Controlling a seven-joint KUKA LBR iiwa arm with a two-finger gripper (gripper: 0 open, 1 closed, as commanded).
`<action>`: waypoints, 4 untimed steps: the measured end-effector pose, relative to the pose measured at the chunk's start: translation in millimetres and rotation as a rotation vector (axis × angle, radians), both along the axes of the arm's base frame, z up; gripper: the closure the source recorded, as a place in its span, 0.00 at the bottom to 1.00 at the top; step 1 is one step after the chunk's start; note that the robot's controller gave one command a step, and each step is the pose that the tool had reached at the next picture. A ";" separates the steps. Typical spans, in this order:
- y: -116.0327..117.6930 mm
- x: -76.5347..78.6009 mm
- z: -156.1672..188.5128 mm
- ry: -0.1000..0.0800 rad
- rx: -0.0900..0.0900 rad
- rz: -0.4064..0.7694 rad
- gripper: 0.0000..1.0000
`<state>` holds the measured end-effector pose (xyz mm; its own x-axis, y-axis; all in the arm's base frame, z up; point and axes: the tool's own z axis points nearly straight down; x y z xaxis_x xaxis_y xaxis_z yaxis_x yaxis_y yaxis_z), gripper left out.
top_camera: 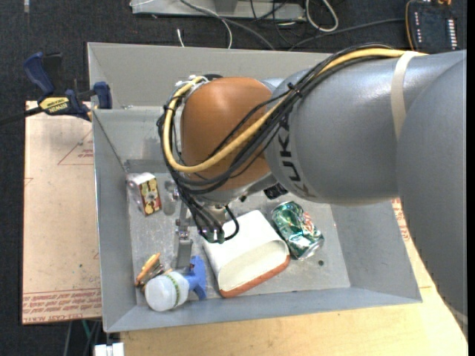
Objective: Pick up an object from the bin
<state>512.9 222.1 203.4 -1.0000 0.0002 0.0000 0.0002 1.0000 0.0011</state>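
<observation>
Grey metal forms the bin [111, 199]. Its walls slope inward, so I judge that loose things slide down and collect on the flat floor.

In the camera view the arm [371, 124] reaches across the right wall, and its orange cover [223, 124] hangs above the middle of the floor. Below the cover the gripper [183, 252] points down toward the lower-left corner of the bin, just above a small blue piece [196, 274]. Whether the gripper is apart or together I cannot tell, because the cover and the cables [178, 154] hide much of it.

A white round bottle [166, 291] lies in that same corner, touching the blue piece, and a thin orange stick [147, 268] lies beside it. A small printed box [149, 193] stands near the left wall, apart from the gripper. A flat white block with an orange rim [249, 262] lies along the lower edge, just beside the gripper. Next to it, toward the right wall, is a crumpled green drink can.

By my judgement the pick is not yet done, and the blue piece is the nearest candidate.
</observation>
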 end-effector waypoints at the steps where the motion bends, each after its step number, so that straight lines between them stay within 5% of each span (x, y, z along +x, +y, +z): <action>1: 2.1 -22.4 -98.2 0.002 0.001 0.242 0.00; 2: 2.6 -30.8 -83.2 -0.006 0.002 0.353 0.00; 3: -49.8 -10.7 -104.0 -0.001 0.003 0.261 0.00; 4: -18.4 -26.2 -128.8 -0.033 0.003 0.544 0.00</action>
<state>486.6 203.7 74.6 -0.8550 -0.5176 -0.0319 -0.5177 0.8556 -0.0051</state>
